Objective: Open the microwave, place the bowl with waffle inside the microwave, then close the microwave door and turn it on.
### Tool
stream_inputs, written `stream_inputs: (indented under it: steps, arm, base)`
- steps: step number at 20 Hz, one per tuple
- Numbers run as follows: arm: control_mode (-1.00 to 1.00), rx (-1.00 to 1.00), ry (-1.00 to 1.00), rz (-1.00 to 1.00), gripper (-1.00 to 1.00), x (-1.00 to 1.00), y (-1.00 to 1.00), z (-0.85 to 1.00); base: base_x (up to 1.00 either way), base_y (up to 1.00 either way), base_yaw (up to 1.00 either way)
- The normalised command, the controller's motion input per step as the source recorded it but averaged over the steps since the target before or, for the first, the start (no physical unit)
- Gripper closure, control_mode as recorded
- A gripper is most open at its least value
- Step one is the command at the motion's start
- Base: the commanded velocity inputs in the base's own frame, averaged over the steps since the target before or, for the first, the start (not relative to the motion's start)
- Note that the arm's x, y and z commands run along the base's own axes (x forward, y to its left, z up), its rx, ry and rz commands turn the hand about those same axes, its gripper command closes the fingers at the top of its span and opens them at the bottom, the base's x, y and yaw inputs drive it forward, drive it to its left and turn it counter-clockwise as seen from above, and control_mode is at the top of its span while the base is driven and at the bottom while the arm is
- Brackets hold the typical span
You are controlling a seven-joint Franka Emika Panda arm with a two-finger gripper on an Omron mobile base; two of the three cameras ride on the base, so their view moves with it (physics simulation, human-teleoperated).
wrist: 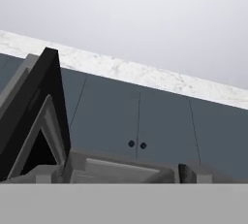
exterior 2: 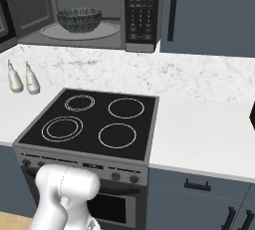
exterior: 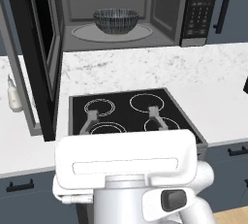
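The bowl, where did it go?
The bowl sits on the round turntable inside the open microwave, left of the keypad panel and above the stove.

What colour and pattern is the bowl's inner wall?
Dark grey with pale ribbed stripes; the bowl shows best in the left base view.

Kitchen: stove [exterior 2: 94,123], microwave [exterior 2: 142,10], cabinets [exterior 2: 209,15]

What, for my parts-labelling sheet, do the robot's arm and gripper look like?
The arm is glossy white with rounded links and a dark grey oval joint cap. The gripper has a wide, boxy white body with a recessed slot and two slim grey fingers.
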Motion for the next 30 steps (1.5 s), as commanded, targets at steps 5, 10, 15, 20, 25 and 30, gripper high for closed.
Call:
stream_inputs:
  steps: [5,10,15,20,25,30]
  arm:
    - [-1.0,-0.01,-0.08,0.0,-1.0,-0.2,0.3,-0.02]
    - [-1.0,0.0,-0.03,0.0,-1.0,-0.06,0.2,0.0]
    - [-1.0,-0.03,0.0,-0.05,-1.0,0.02,0.21,-0.06]
    - [-1.0,-0.05,0.02,-0.07,-1.0,0.31,0.09,-0.07]
    - [-1.0,-0.04,0.07,-0.1,-1.0,0.44,0.0,-0.06]
    - [-1.0,-0.03,0.04,-0.12,-1.0,0.3,0.07,-0.01]
  base:
    - [0.0,0.0,0.0]
    - [0.0,0.0,0.0]
    - [0.0,0.0,0.0]
    - [0.0,0.0,0.0]
    - [0.0,0.0,0.0]
    - [0.0,0.0,0.0]
